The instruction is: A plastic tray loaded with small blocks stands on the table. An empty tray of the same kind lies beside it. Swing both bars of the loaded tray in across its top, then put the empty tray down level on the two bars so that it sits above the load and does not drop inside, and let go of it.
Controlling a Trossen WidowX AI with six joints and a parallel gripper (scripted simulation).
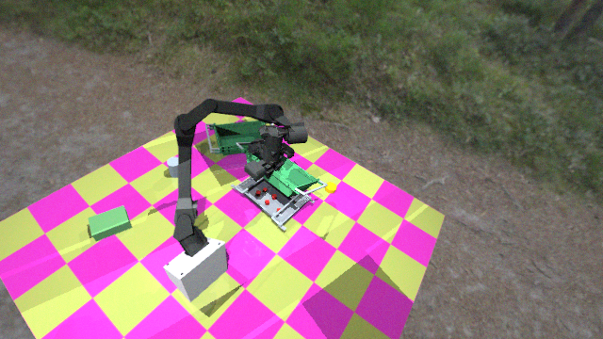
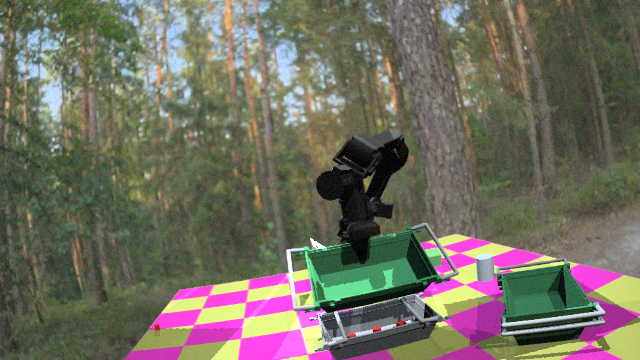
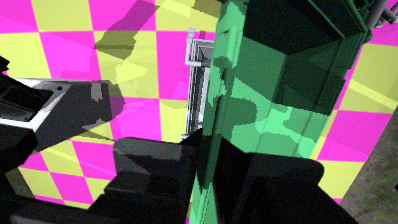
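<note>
The loaded grey tray (image 1: 281, 222) (image 2: 390, 342) (image 3: 192, 100) stands on the table with red blocks (image 1: 267, 202) (image 2: 377, 329) inside. Its wire bars lie across its top near each end, best seen in the exterior view. My gripper (image 2: 361, 255) (image 3: 205, 133) is shut on one long side wall of the empty green tray (image 1: 301, 176) (image 2: 370, 282) (image 3: 280, 100). That tray hangs above the grey tray, apart from it, offset to one side and looking tilted. Its own bars stick out at its ends. Part of the grey tray is hidden in the wrist view.
A second green tray (image 1: 236, 134) (image 2: 545, 295) stands at the table's far corner. A grey cylinder (image 1: 173, 167) (image 2: 485, 267), a green block (image 1: 109, 222) (image 2: 433, 257), a yellow disc (image 1: 331, 187) and a small red piece (image 2: 157, 327) lie around. The white base (image 1: 203, 268) carries the arm.
</note>
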